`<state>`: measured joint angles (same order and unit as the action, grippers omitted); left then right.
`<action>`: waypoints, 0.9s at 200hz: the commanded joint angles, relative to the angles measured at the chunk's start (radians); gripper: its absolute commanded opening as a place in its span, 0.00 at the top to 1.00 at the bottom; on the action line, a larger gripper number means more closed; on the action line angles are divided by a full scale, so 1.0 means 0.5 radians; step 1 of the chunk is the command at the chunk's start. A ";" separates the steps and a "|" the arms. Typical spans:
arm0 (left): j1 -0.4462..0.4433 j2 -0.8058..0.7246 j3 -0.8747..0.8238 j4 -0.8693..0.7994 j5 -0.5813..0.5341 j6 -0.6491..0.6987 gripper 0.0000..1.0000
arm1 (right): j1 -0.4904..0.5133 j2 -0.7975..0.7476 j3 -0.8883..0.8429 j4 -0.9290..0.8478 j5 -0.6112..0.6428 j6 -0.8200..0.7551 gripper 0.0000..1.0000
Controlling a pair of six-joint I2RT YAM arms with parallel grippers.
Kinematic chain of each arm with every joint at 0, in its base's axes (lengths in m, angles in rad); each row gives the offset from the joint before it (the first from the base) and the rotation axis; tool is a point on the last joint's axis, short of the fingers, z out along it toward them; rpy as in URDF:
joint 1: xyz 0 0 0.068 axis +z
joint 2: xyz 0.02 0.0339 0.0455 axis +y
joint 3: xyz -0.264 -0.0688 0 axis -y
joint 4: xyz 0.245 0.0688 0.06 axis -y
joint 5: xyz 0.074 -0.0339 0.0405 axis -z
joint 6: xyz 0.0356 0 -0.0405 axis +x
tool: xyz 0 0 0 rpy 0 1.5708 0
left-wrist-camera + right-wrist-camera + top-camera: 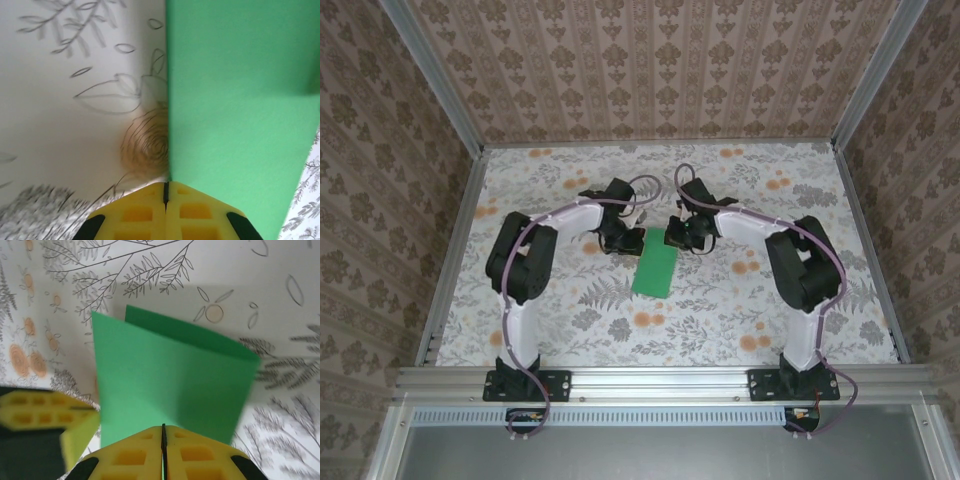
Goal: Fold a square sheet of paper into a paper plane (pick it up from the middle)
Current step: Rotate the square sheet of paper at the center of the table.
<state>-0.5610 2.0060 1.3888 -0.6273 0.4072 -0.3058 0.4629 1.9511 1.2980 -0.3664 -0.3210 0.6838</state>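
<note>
Lying lengthwise near-to-far, folded green sheet point(655, 265); left claw point(166, 189), right claw point(163, 434) both pinching far end.

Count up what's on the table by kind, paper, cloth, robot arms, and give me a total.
Folded bright green paper sheet: 1
Floral grey-and-orange patterned cloth: 1
White-and-black robot arms, left and right: 2
Total: 4

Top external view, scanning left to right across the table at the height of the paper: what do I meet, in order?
left arm → left pincer → green paper → right pincer → right arm
</note>
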 commanded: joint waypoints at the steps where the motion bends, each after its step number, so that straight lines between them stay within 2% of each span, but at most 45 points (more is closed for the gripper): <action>1: 0.002 -0.161 -0.095 0.108 0.081 -0.142 0.98 | 0.010 0.102 0.122 -0.080 -0.039 -0.030 0.90; 37: -0.068 -0.314 -0.268 0.301 0.067 -0.389 0.97 | 0.010 0.122 0.109 -0.174 0.154 0.021 0.91; 69: -0.199 -0.448 -0.431 0.461 -0.015 -0.638 0.94 | 0.009 0.069 0.048 -0.296 0.461 0.077 0.92; 113: -0.400 -0.445 -0.604 0.761 0.066 -0.953 0.92 | 0.010 -0.070 -0.099 -0.310 0.611 0.260 0.92; 152: -0.498 -0.357 -0.642 0.862 0.060 -1.075 0.92 | 0.010 -0.320 -0.377 -0.169 0.587 0.511 0.92; 180: -0.496 -0.325 -0.657 0.839 0.024 -1.073 0.93 | 0.006 -0.473 -0.543 0.049 0.346 0.519 0.89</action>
<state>-0.8120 1.8194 1.0782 -0.2260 0.4294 -0.8021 0.4629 1.7828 1.0760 -0.4309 -0.0658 0.8963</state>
